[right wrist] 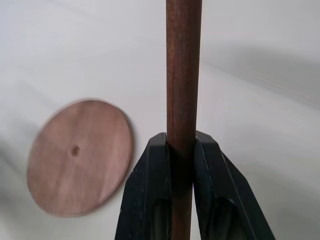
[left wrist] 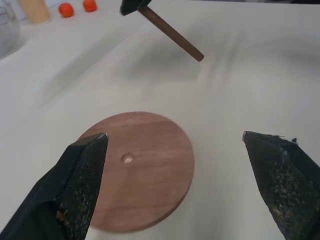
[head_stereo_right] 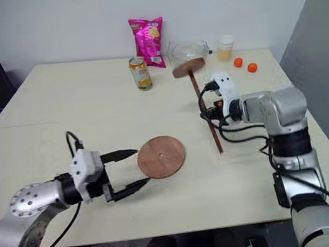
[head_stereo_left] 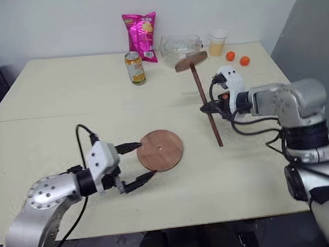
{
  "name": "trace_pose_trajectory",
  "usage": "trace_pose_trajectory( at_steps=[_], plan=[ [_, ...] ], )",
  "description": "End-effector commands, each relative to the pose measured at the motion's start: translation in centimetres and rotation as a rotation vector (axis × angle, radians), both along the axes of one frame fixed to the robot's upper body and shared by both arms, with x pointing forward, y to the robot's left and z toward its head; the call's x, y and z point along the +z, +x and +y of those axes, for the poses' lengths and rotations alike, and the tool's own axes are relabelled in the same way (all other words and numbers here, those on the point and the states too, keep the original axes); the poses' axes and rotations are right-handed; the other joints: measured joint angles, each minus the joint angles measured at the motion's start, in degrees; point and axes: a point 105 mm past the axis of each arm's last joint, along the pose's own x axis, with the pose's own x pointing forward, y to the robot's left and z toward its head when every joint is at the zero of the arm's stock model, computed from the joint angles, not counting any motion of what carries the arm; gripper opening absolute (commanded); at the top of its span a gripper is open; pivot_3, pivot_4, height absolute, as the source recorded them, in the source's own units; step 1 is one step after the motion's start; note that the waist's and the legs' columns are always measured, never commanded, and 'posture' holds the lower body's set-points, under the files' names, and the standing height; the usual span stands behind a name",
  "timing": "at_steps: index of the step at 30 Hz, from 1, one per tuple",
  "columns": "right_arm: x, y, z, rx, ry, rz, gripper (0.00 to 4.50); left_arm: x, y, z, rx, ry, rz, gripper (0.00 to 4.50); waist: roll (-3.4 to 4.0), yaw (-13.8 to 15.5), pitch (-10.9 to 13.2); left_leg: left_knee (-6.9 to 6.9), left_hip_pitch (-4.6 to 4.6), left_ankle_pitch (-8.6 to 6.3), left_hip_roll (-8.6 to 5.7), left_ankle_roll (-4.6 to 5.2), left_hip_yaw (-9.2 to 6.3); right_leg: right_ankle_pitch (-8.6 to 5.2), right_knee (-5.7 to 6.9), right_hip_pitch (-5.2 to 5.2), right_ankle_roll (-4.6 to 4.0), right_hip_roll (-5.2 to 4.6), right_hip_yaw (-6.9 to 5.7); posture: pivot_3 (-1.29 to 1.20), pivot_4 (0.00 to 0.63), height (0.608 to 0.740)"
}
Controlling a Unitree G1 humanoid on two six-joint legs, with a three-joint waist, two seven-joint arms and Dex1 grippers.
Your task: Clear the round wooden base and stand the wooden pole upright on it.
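The right gripper (head_stereo_left: 211, 106) is clamped on the pole (head_stereo_left: 204, 100) mid-shaft, carrying it tilted above the table (head_stereo_left: 49, 92), disc end up toward the far edge, plain tip near the surface. The base (head_stereo_left: 161, 150) lies bare near the front edge, its hole showing. The left gripper (head_stereo_left: 138, 163) hovers beside it, jaws spread wide. Best now: straighten the pole first, line its tip over that hole, then lower slowly.
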Motion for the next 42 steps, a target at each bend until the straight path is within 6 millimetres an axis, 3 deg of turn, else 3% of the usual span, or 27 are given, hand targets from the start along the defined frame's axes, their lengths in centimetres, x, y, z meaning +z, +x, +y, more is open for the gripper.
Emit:
trace_pose_trajectory(
  at_steps=[1, 3, 7, 16, 28, 42],
  plan=[
    [4.5, -2.6, 3.4, 0.164, 0.189, -0.369, 0.23, 1.1, -0.1, 2.3, 0.053, 0.018, -0.032, 4.5, 0.0, -0.42, 0.0, -0.03, -0.01, 0.0, 0.0, 0.0, 0.0, 0.0, 0.01, -0.04, 0.0, 0.0, 0.0, 0.0, 0.15, 0.74],
    [5.1, -3.8, 4.8, 0.252, 0.322, -0.475, 0.23, 0.8, -0.2, 3.1, 0.077, 0.03, -0.005, 4.5, -0.03, -0.76, -0.02, -0.02, -0.01, 0.0, 0.02, 0.0, -0.01, 0.0, 0.02, -0.04, 0.0, 0.03, 0.0, 0.0, 0.15, 0.74],
    [4.8, -4.6, 6.9, 0.288, 0.353, -0.636, 0.23, 0.2, -0.7, 4.5, 0.09, 0.081, 0.032, 4.5, -0.02, -0.86, -0.01, -0.01, 0.01, 0.0, 0.02, -0.01, -0.01, 0.02, 0.02, -0.02, 0.02, 0.03, 0.0, 0.0, 0.15, 0.74],
    [0.8, -5.2, 9.7, 0.402, 0.362, -0.608, 0.23, 1.0, -0.9, 3.8, 0.067, 0.071, 0.066, 4.5, -0.14, -0.84, -0.08, 0.0, 0.05, 0.0, 0.02, -0.01, 0.0, 0.05, 0.02, 0.0, -0.01, 0.01, 0.01, 0.0, 0.15, 0.74],
    [-1.9, -5.0, 10.6, 0.443, 0.347, -0.597, 0.23, 0.5, -0.7, 2.8, 0.048, 0.063, 0.097, 4.5, -0.14, -0.84, -0.08, -0.01, 0.08, 0.01, 0.02, -0.01, -0.01, 0.06, 0.03, 0.01, -0.02, 0.01, 0.01, 0.0, 0.15, 0.74],
    [-3.4, -4.9, 10.7, 0.438, 0.328, -0.588, 0.23, -0.2, -0.9, 2.9, 0.02, 0.12, 0.098, 4.5, -0.14, -0.84, -0.08, -0.01, 0.09, 0.0, 0.02, -0.01, 0.0, 0.06, 0.03, 0.02, -0.03, 0.01, 0.02, 0.0, 0.15, 0.74]
  ],
)
